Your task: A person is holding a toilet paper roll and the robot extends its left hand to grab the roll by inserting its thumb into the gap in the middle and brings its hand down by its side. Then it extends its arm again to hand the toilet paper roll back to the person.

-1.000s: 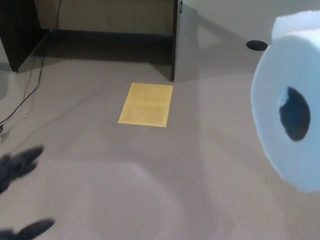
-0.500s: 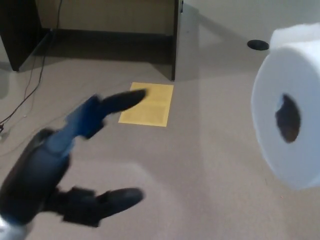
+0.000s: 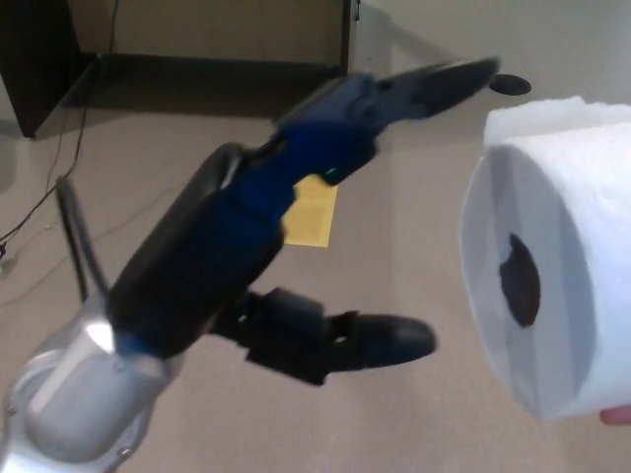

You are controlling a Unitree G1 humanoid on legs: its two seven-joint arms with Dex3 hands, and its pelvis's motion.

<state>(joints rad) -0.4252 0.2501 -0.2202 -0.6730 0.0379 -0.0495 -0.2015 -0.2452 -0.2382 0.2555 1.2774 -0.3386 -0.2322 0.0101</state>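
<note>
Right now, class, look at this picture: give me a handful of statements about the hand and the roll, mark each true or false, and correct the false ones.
1. The left hand is open, fingers apart. True.
2. The thumb is already inside the roll's hole. False: it points toward the roll but stops short of it.
3. The roll rests on the floor. False: it is held up at the right edge, with a fingertip showing under it.
4. A yellow sheet lies on the floor behind the hand. True.
5. The right hand is reaching too. False: it is not in view.
</note>
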